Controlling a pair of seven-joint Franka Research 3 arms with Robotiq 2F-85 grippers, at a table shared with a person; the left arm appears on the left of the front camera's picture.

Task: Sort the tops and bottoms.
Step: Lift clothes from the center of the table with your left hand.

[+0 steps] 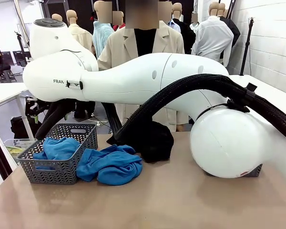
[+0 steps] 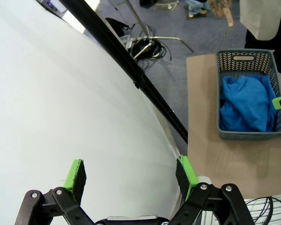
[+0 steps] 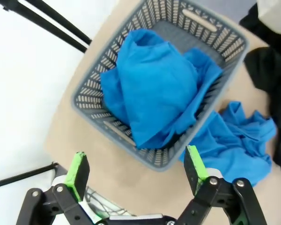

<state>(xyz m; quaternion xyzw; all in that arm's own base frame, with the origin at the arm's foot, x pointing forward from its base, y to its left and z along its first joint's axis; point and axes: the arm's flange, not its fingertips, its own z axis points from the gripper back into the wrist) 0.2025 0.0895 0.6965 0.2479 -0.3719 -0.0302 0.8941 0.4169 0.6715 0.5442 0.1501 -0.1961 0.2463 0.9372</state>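
I read one marking: dark capitals "FRAN" [image 1: 61, 81] on side of white arm link [image 1: 119, 78], front view, left of middle. Word runs on to the right but black clip [image 1: 75, 84] sits over next letters, so I can't make out the rest. Letters small, plain sans type, printed level along link's length. Any other print in front view or either wrist view too small or blurred for me to read.
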